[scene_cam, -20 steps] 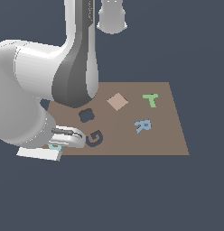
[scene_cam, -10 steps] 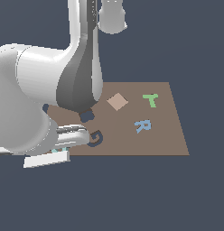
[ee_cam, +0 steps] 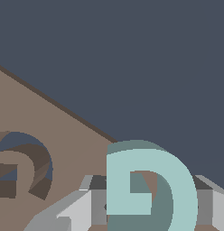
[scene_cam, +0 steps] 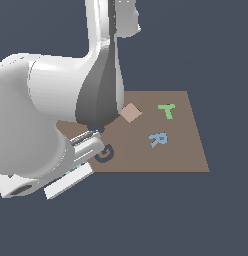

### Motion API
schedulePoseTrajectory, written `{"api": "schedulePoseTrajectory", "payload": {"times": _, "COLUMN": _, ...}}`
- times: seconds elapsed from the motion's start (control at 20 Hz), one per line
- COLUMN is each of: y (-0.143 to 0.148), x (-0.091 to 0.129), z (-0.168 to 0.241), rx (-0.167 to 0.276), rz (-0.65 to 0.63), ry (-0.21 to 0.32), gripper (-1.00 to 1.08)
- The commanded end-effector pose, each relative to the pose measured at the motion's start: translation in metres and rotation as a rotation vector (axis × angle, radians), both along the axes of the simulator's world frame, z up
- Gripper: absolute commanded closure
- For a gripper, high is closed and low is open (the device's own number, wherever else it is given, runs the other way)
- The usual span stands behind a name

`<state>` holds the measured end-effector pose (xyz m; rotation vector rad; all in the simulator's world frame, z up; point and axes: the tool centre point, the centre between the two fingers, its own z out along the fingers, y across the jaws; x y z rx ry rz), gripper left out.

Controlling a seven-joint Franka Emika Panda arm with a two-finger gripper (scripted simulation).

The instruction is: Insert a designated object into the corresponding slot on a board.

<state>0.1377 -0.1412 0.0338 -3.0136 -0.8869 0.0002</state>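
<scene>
While the pale teal D-shaped block (ee_cam: 147, 187) is pinched in the tool (ee_cam: 145, 207), the dark G-shaped recess (ee_cam: 21, 164) in the brown board (scene_cam: 181, 150) is left unfilled; insertion remains.

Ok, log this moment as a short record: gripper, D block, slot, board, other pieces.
gripper: fingers flank the pale teal D block; grip looks closed on it, contact not fully clear
D block: near the board's edge, outside its slot
slot: dark G-shaped recess, empty
board: flat, brown
other pieces: blue R, green T, tan diamond on the board
arm: hides the board's side on the exterior view's left
</scene>
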Motion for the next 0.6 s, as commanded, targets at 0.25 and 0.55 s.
{"api": "schedulePoseTrajectory", "payload": {"times": 0.25, "y": 0.021, "x": 0.004, "z": 0.002, "rx": 0.000, "rz": 0.322, "ry": 0.000, "gripper": 1.08}}
{"api": "schedulePoseTrajectory", "payload": {"times": 0.55, "y": 0.038, "x": 0.002, "z": 0.003, "rx": 0.000, "rz": 0.580, "ry": 0.000, "gripper": 1.08}}
